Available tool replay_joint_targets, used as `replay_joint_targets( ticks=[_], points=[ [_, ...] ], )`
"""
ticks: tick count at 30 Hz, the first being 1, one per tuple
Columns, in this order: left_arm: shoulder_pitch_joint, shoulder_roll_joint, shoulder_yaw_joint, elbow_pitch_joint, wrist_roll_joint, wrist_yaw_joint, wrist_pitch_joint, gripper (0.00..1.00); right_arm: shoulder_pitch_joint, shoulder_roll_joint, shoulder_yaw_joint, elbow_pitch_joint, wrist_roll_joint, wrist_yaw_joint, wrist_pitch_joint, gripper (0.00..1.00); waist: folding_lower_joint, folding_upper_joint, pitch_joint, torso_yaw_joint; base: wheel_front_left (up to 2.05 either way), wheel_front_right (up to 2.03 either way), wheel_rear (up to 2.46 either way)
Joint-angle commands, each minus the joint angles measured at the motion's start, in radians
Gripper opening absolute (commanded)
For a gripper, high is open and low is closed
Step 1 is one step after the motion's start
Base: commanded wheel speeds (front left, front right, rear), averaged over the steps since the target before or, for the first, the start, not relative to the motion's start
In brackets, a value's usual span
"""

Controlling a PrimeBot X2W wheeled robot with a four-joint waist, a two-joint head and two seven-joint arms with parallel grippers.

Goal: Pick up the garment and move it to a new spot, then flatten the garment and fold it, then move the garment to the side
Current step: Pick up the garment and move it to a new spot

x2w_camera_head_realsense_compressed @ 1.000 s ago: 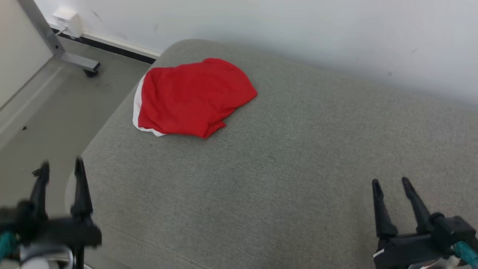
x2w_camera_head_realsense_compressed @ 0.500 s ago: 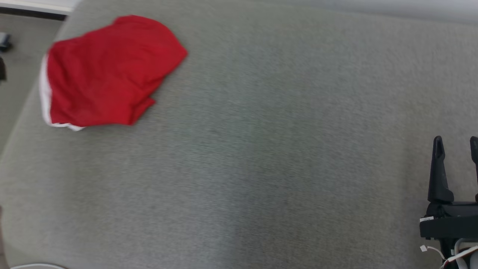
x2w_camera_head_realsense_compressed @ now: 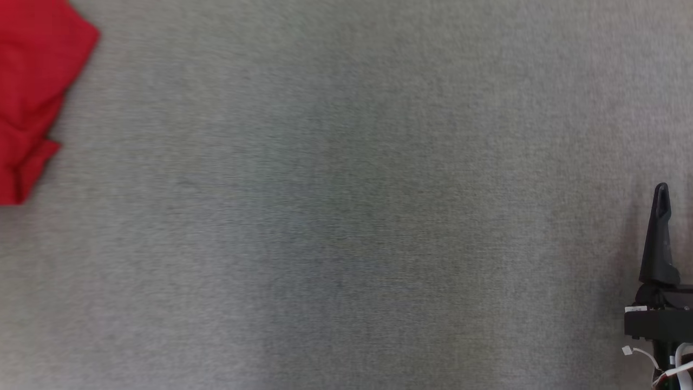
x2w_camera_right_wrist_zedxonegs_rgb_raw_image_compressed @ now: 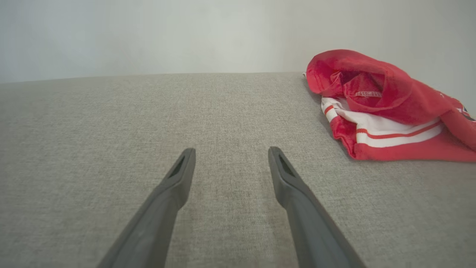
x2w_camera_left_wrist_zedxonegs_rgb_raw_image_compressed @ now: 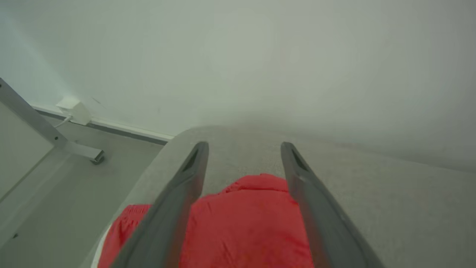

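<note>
left end effector (x2w_camera_left_wrist_zedxonegs_rgb_raw_image_compressed: pixel 243 146): released, fingers spread wide, nothing pinched.
right end effector (x2w_camera_right_wrist_zedxonegs_rgb_raw_image_compressed: pixel 231 150): released, fingers spread, bare fabric between them.
red garment (x2w_camera_left_wrist_zedxonegs_rgb_raw_image_compressed: pixel 245 223): crumpled on the grey seat cushion (x2w_camera_left_wrist_zedxonegs_rgb_raw_image_compressed: pixel 390 193), below the left end effector. It shows between and under its fingers. Can't tell if they touch.
striped garment (x2w_camera_right_wrist_zedxonegs_rgb_raw_image_compressed: pixel 386 108): red heap with a white striped band, ahead of the right end effector and off to the right in its wrist view, apart from the fingers. It's a separate piece from the red garment.
edges, left side: the cushion's rounded corner is ahead-left of the left end effector, with floor (x2w_camera_left_wrist_zedxonegs_rgb_raw_image_compressed: pixel 44 208) beyond the side edge.
edges, right side: the far edge is straight ahead of the right end effector, against the wall (x2w_camera_right_wrist_zedxonegs_rgb_raw_image_compressed: pixel 148 33).
off-cushion: metal frame leg (x2w_camera_left_wrist_zedxonegs_rgb_raw_image_compressed: pixel 33 126) and white wall box (x2w_camera_left_wrist_zedxonegs_rgb_raw_image_compressed: pixel 74 110), well left of the left end effector.
open room: bare fabric runs ahead of the right end effector up to the far edge, and wide across to its left.
</note>
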Motion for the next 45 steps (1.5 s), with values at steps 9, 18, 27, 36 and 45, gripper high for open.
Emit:
replay_joint_targets(
  ticks=[9, 18, 27, 36, 45],
  points=[
    [-0.027, 0.04, -0.036, 0.229, -0.112, 0.0, 0.257, 1.0, -0.013, 0.001, 0.002, -0.03, -0.016, -0.002, 0.011, 1.0, -0.0003, -0.0003, 0.098, -0.077, 0.0, 0.0, 0.0],
    [0.007, 0.039, -0.073, 0.31, -0.152, 0.0, 0.309, 0.0, -0.022, 0.006, 0.014, -0.025, -0.026, -0.002, 0.015, 1.0, -0.0003, -0.0003, 0.083, -0.081, 0.0, 0.0, 0.0],
    [-0.049, 0.08, -0.114, 0.236, -0.097, 0.001, -0.057, 0.0, -0.028, 0.013, 0.043, 0.028, -0.006, -0.002, -0.004, 1.0, -0.0003, -0.0003, -0.012, -0.073, 0.0, 0.0, 0.0],
    [-0.145, 0.072, -0.265, 0.068, -0.075, 0.001, -0.169, 0.0, -0.034, 0.045, 0.091, 0.151, 0.021, -0.002, -0.045, 1.0, -0.0003, -0.0003, -0.181, -0.118, 0.0, 0.0, 0.0],
    [-0.213, 0.017, -0.399, -0.189, -0.134, 0.001, -0.074, 0.0, -0.026, 0.074, 0.112, 0.25, 0.058, -0.002, -0.07, 1.0, -0.0003, -0.0003, -0.291, -0.283, 0.0, 0.0, 0.0]
  ],
)
